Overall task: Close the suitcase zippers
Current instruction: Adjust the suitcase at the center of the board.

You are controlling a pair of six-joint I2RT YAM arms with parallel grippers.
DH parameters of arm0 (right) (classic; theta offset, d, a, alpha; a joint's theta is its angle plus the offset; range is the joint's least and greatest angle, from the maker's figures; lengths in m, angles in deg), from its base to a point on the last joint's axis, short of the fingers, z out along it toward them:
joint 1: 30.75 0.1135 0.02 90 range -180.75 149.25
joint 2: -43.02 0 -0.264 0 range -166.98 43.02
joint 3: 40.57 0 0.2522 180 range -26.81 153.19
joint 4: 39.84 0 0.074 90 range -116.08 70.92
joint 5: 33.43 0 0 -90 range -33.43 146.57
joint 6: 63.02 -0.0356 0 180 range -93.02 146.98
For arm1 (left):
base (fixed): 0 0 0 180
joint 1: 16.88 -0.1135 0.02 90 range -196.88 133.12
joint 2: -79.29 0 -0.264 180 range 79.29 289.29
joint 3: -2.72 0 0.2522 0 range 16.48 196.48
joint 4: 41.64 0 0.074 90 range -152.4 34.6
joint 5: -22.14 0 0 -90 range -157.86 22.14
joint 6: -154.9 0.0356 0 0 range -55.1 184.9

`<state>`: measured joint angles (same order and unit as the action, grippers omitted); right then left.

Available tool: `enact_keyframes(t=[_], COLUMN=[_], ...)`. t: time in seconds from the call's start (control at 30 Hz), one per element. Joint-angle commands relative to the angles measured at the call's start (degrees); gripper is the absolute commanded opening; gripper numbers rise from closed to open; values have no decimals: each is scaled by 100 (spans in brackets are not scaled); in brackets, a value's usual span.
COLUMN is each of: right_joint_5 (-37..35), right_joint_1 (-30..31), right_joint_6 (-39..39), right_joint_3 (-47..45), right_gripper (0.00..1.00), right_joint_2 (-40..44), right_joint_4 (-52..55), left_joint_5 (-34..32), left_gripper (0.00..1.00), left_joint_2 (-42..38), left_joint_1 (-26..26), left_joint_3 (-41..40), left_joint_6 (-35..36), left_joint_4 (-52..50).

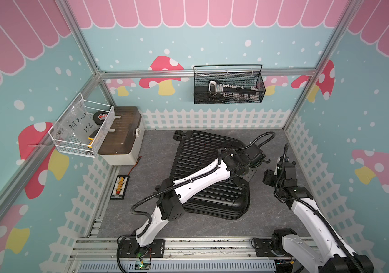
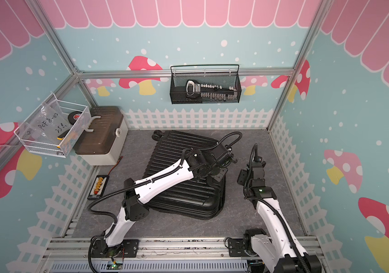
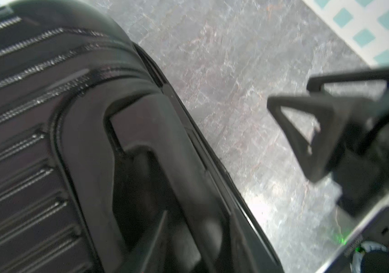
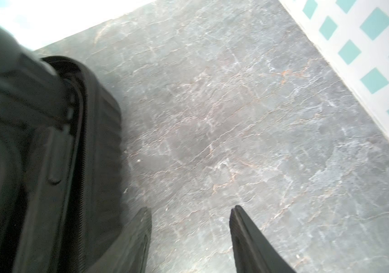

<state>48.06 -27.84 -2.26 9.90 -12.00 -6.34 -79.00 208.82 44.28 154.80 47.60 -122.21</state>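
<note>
Top views first: your ribbed black hard-shell suitcase lies flat in the middle of the grey marbled counter, wheels toward the left side. Your left end effector hangs over its right edge, and it's partly open. Left wrist: ribbed shell and the carry handle. Right wrist: your right end effector is spread wide and empty over bare counter, just beside the thin black zipper track.

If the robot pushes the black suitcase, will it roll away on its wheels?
Probably not: the suitcase lies flat on its side, wheels sticking out sideways, so it would likely slide, not roll. It looks hard and glossy: probably stiff, maybe slippery to grip.
</note>
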Motion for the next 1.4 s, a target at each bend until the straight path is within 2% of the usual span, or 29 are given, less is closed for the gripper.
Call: enact_keyframes(t=[0.0, 0.13, 0.3, 0.43, 0.57, 0.73, 0.87, 1.03, 1.17, 1.37], right_joint_5=[75, 252, 552, 637, 752, 648, 317, 285, 379, 667], right_joint_1=[-146, -160, -160, -160, -160, -173, -231, -535, -819, -1044], right_joint_6=[183, 171, 76, 80, 74, 115, 203, 339, 400, 466], right_joint_3=[128, 32, -222, -320, -415, -403, -318, -186, -107, -65], right_gripper=[57, 57, 58, 58, 58, 58, 58, 58, 58, 59], right_joint_2=[-139, -136, -114, -71, -9, 0, 36, 30, 36, -21], right_joint_4=[-78, -200, -373, -416, -480, -450, -278, -130, -72, -59], left_joint_5=[24, -38, -94, -476, -473, -166, 286, 825, 1055, 1228], left_gripper=[56, 64, 65, 59, 41, 30, 29, 29, 29, 31], left_joint_2=[481, 799, 1066, 1262, 1190, 908, 520, -188, -866, -1620], left_joint_1=[-17, -8, 9, 42, 118, 373, 493, 503, 483, 180], left_joint_3=[362, 916, 1163, 1089, 731, 414, -57, -1175, -2386, -3360], left_joint_6=[-235, -453, -629, -707, -530, 291, 929, 1881, 3055, 4666], left_joint_4=[-1259, -1480, -1518, -1752, -1814, -1771, -1586, -892, -44, 534])
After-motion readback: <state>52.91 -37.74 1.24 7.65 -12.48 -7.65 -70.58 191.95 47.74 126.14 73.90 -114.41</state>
